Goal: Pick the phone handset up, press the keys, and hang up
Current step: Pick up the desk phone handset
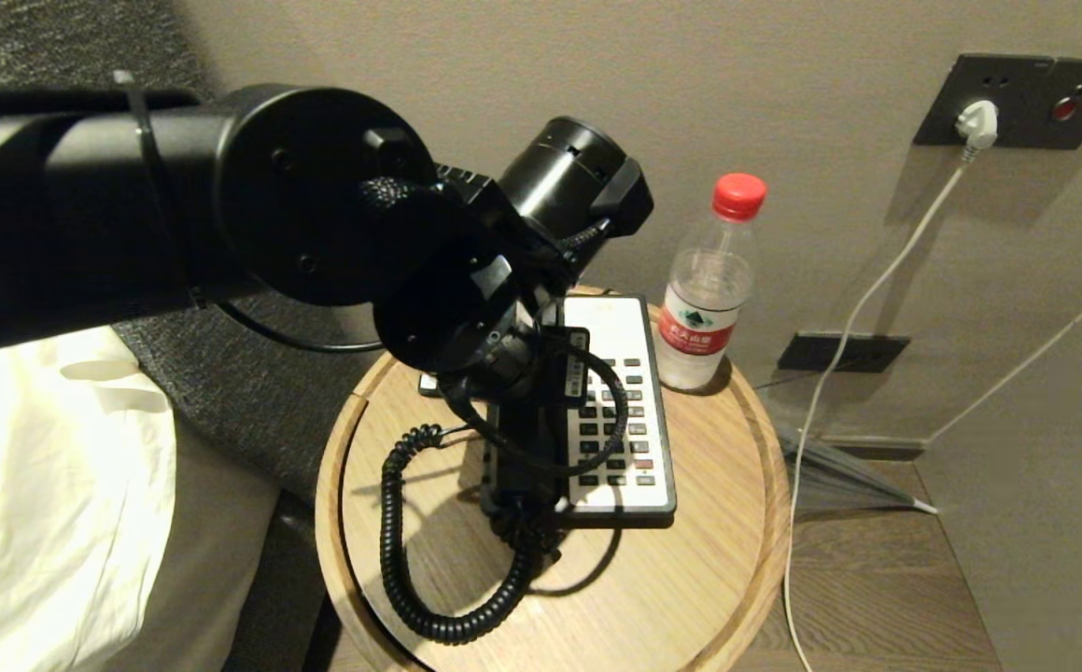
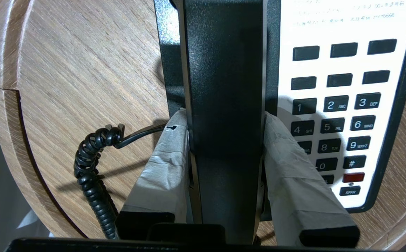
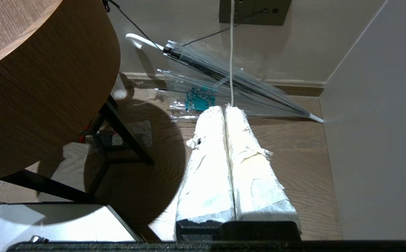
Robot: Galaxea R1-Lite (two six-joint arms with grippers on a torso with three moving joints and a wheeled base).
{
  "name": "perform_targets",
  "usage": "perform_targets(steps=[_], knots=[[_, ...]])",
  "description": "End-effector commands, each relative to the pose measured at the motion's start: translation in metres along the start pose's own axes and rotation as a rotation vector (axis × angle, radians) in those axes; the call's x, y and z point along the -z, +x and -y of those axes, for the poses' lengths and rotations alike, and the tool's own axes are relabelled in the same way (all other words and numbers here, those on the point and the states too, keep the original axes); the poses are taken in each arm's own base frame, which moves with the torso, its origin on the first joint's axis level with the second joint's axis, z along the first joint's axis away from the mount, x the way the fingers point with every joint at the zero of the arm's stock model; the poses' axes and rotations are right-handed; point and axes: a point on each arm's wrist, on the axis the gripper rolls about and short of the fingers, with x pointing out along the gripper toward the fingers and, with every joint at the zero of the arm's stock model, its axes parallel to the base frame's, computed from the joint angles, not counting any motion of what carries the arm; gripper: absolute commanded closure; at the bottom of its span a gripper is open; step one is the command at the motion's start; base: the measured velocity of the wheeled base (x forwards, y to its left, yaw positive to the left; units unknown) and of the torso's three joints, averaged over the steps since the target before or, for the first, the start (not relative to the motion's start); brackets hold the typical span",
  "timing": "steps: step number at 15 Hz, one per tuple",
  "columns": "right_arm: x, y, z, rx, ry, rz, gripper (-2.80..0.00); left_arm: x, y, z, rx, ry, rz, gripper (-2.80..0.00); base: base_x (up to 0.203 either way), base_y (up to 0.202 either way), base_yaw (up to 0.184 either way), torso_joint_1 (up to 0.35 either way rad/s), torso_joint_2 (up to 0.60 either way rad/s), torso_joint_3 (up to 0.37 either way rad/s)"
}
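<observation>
1. Tool on the left arm (image 2: 225, 133) is clamping the phone handset (image 2: 225, 87) across its narrow middle, taped fingers (image 2: 167, 154) pressing both flanks.
2. Handset is sitting along the left side of the phone base (image 2: 392, 115), on the round wooden worktop (image 2: 66, 70); seated or just lifted, can't tell.
3. Advice: lifting straight up, keeping it level, watching slack in the coiled cord (image 2: 90, 168).
4. Handset is looking long, black, finely textured plastic.
5. Right tool (image 3: 225, 115) is hanging pinched together, empty, low beside the worktop.

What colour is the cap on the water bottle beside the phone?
Red; the bottle cap shows best in the head view.
</observation>
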Motion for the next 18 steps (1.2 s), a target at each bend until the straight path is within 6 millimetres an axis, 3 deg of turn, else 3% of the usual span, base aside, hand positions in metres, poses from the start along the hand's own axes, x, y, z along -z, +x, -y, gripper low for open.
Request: perform_targets(steps=[1,12,18], knots=[[0.0,0.0,0.0,0.0,-0.001,-0.001,0.0,-0.002,-0.012,-0.005,0.007,-0.013,0.018,0.0,0.0,0.0,0.0,0.0,0.0,0.0],[0.0,0.0,0.0,-0.001,-0.001,-0.001,0.0,-0.005,-0.057,-0.025,0.057,-0.042,0.08,0.0,0.0,0.0,0.0,0.0,0.0,0.0],[0.0,0.0,0.0,0.001,-0.001,0.0,0.0,0.008,-0.112,-0.07,0.108,-0.119,0.142,0.0,0.0,0.0,0.0,0.0,0.0,0.0]])
